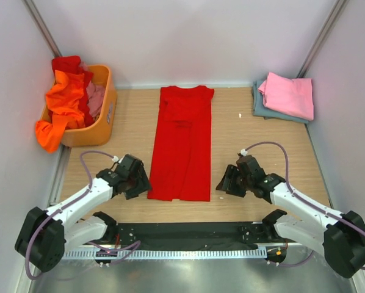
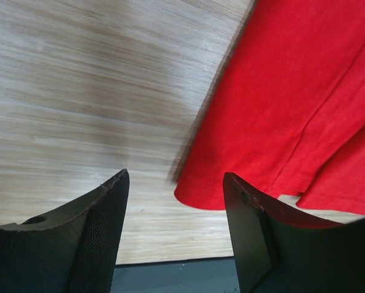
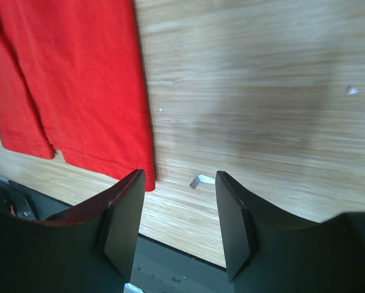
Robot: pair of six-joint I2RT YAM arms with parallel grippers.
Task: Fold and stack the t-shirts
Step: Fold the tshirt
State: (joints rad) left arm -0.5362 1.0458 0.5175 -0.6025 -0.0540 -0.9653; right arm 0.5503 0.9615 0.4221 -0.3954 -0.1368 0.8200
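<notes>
A bright red t-shirt (image 1: 184, 141) lies folded into a long strip down the middle of the wooden table (image 1: 127, 116), collar end far, hem near. My left gripper (image 1: 140, 182) is open and empty beside its near left corner; that corner shows in the left wrist view (image 2: 201, 195). My right gripper (image 1: 226, 183) is open and empty beside its near right corner, which shows in the right wrist view (image 3: 143, 174). A folded pink t-shirt (image 1: 287, 94) lies on a folded grey-blue one (image 1: 259, 105) at the far right. An orange t-shirt (image 1: 61, 107) hangs out of the basket.
An orange plastic basket (image 1: 103, 125) at the far left holds orange, red and pink cloth. A small white scrap (image 3: 201, 180) lies on the wood near the right gripper. A black mat (image 1: 188, 232) runs along the near edge. White walls close in on both sides.
</notes>
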